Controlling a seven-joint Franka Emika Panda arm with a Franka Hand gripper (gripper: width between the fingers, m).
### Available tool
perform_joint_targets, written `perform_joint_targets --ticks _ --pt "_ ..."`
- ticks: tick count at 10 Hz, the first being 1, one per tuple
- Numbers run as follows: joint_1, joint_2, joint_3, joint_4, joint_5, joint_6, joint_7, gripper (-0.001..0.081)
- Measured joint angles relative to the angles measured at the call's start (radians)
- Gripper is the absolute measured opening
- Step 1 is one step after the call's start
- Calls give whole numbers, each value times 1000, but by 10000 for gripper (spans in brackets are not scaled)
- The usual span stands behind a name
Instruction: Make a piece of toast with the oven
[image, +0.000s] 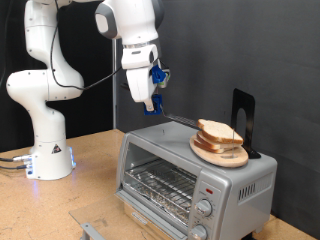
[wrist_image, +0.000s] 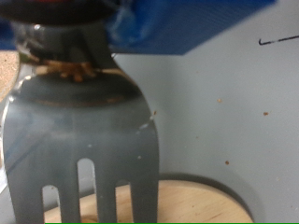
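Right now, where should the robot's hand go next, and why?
Probably sideways toward the exterior view's right and down. The gripper holds a slotted spatula above the oven, and the piece of toast sits on the wooden plate on top, off to that side.

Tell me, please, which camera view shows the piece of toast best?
The exterior view: the piece of toast lies in full sight on the wooden plate atop the oven. In the wrist view, a grey slotted spatula fills much of the frame; only a pale edge of the plate shows below it.

Pale toast (image: 219, 131) atop open silver oven (image: 190, 175).
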Motion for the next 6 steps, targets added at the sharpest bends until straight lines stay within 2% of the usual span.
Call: perform_joint_targets --ticks 6 --pt "0 91 21 53 -52 0 72 467"
